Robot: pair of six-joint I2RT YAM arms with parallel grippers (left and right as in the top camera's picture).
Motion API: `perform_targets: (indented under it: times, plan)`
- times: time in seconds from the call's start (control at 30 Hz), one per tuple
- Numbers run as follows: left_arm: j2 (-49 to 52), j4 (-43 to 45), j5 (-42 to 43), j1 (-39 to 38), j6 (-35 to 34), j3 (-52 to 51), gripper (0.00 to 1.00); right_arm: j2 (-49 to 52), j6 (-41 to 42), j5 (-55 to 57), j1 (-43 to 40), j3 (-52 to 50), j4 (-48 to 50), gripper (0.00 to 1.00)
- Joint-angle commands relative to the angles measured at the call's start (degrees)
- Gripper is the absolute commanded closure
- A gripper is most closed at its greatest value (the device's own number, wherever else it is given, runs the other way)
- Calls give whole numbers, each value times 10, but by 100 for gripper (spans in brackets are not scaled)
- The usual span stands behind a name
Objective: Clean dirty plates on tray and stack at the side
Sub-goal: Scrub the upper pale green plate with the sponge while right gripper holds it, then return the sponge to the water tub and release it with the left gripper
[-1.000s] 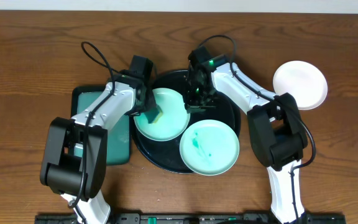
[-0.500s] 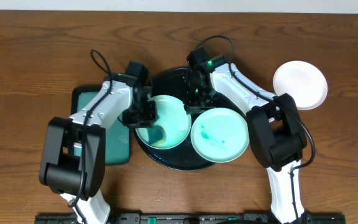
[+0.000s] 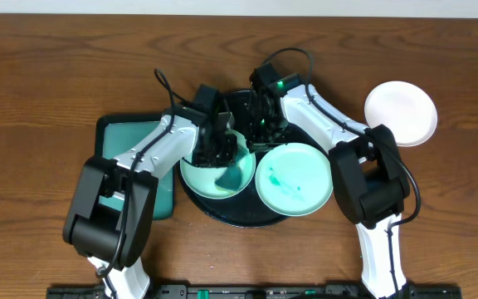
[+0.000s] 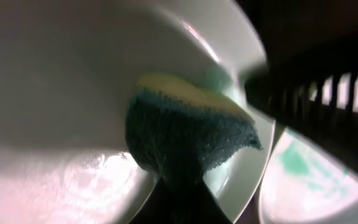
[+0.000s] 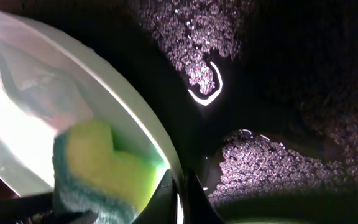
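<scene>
Pinching a sponge (image 4: 191,134), the left end effector (image 3: 222,151) presses it into a mint plate (image 3: 199,178) on the black tray (image 3: 237,221). The right end effector (image 3: 260,138) is clamped on that plate's 2 o'clock rim. A smeared plate (image 3: 293,178) overhangs the tray at 4 o'clock, and a white plate (image 3: 400,113) lies off-tray at 2 o'clock.

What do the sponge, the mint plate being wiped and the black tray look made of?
Sponge: soft foam, yellow with a coarse teal scrub layer. Mint plate: glossy, probably plastic or glazed ceramic; sharp highlights. Black tray: pebbled, likely plastic; its grain sparkles.
</scene>
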Motion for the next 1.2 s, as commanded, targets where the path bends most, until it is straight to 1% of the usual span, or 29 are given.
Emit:
perform_targets:
  times: [0.0,0.13,0.17,0.4,0.5,0.67,0.77,0.8,0.93,1.07,1.17]
  plan:
    - [10,24,-60,9,-56,-3,93,5,10,7,0,0,-8,99]
    - [10,22,-171,27,-95,-3,93,5,10,7,0,0,-14,99]
    - [10,13,-224,39,-114,-3,93,5,10,9,-1,0,-16,99]
    - [8,-43,-312,77,-122,7,93,5,13,15,-1,0,-16,99]
    - [5,-57,-327,77,-105,16,93,5,13,15,-1,0,-16,99]
    - [-16,-92,-320,74,-94,37,93,5,12,15,-1,0,-15,99]
    - [-51,-107,-298,68,-81,43,93,5,12,15,-2,0,-11,99]
    - [-83,-115,-290,64,-81,43,93,5,12,15,-2,0,-8,99]
    - [-147,-138,-291,63,-81,43,93,5,12,15,-2,0,-8,99]
    - [-195,-161,-325,76,-79,43,93,5,12,15,-2,0,-7,99]
    - [-203,-170,-352,100,-74,43,93,5,12,15,-2,0,-7,99]
